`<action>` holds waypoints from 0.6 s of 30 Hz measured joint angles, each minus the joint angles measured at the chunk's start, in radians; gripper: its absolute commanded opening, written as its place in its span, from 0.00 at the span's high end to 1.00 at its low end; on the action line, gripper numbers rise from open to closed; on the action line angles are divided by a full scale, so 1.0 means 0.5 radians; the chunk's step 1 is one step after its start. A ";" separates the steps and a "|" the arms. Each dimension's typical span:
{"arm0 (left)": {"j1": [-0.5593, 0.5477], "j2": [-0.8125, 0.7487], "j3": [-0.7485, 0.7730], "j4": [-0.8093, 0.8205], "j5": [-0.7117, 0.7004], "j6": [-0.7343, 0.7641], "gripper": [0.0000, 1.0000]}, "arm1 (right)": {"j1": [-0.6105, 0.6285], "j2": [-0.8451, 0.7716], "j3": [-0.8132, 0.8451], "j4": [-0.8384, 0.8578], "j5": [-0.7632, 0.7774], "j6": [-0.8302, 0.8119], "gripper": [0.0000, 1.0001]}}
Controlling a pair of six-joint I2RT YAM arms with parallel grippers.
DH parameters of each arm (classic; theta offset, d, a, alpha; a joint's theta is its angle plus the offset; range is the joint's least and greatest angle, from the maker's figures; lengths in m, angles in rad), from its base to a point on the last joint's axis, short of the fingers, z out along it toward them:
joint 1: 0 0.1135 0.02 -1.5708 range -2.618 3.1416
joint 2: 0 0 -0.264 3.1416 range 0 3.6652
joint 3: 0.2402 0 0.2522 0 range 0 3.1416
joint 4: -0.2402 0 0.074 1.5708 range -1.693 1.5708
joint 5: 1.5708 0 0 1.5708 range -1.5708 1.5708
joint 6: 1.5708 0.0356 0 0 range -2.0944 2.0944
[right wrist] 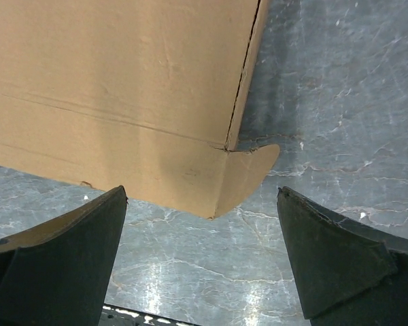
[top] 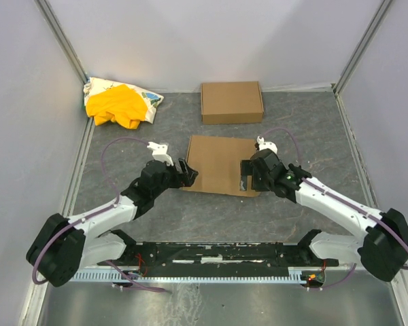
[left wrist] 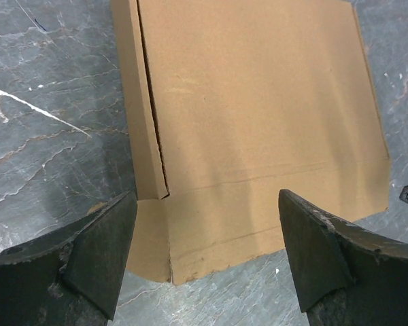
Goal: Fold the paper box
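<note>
Box flat between two open grippers, near corners not yet closed.

The box (top: 221,163) lies flat on the table (top: 156,210), its near edge toward the arms. The left gripper (left wrist: 207,204) hovers over the box's near left corner, jaws wide and holding nothing. The right gripper (right wrist: 201,193), over the near right corner, is equally wide and empty. There a small rounded tab (right wrist: 255,163) sticks out from the box. I judge the fold is almost finished, and this tab must be tucked. It is better to press low from both corners together, so the box does not slide toward the carton (top: 232,102) behind it. A yellow cloth (top: 119,105) lies behind the box, to the left.
</note>
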 measured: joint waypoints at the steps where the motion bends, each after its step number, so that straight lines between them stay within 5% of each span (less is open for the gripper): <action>1: 0.000 0.047 0.029 -0.018 0.014 0.008 0.09 | -0.003 0.031 -0.003 0.002 -0.017 0.011 0.01; 18: 0.000 0.253 0.232 -0.278 0.092 0.084 0.08 | -0.006 0.178 -0.163 0.092 -0.085 0.024 0.00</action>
